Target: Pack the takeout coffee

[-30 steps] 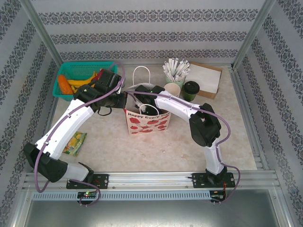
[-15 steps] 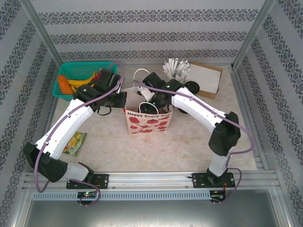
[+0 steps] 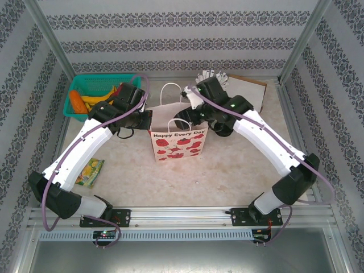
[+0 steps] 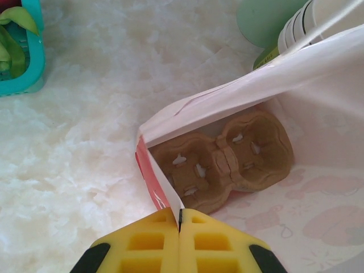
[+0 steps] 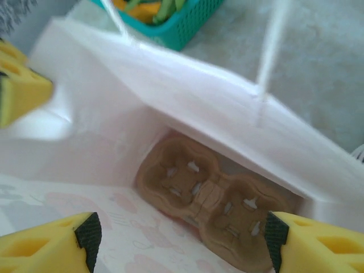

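White wallpapered walls (image 3: 182, 34) with grey ornamental stripes enclose a cream marbled tabletop (image 3: 142, 176). Silver aluminium posts (image 3: 48, 37) rise at its back corners.

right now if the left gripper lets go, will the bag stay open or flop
Likely flops some: the paper bag wall bends where the left gripper pinches it, so it looks thin. Probably light and easy to slide, though the cup carrier flat on its bottom may steady the base.

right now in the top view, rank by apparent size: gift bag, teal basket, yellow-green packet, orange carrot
1. gift bag and teal basket: about alike, and the basket is partly covered
2. yellow-green packet
3. orange carrot
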Robot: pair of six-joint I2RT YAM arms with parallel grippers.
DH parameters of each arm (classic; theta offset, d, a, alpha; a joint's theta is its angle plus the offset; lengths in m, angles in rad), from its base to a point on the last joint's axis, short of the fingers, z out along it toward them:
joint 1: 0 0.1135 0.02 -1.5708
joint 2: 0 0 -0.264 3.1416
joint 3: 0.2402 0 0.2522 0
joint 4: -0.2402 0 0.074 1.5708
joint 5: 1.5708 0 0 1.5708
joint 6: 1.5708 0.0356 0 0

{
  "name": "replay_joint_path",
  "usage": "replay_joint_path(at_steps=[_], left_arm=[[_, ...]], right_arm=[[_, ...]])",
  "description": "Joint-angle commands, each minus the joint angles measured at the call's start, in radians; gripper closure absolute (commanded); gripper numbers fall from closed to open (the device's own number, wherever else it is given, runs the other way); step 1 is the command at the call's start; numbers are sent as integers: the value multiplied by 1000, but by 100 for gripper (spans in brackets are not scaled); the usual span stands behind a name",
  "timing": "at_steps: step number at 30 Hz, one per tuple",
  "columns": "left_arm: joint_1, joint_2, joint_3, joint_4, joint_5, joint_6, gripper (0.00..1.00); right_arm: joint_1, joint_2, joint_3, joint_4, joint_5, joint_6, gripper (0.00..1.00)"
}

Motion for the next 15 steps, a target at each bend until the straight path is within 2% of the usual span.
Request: replay_joint_path(at_steps=[1, 6, 7, 8, 12, 15], left_arm=[[15, 10, 2, 11, 3, -12, 100], [16, 6, 0, 20, 15, -13, 100], [16, 5, -1, 21, 18, -13, 100], [16, 6, -1, 21, 19, -13, 100], [18, 7, 0, 23, 27, -8, 100], [25, 2, -2, 28, 66, 1, 100]], right_arm=[[-10, -76, -37, 109, -76, 29, 19], [-30, -206, -156, 277, -92, 32, 15], [-33, -234, -194, 319, -67, 31, 11], [-35, -257, -223, 351, -42, 35, 3], [-51, -327, -340, 465, 130, 82, 2], [-87, -332, -327, 409, 219, 86, 2]])
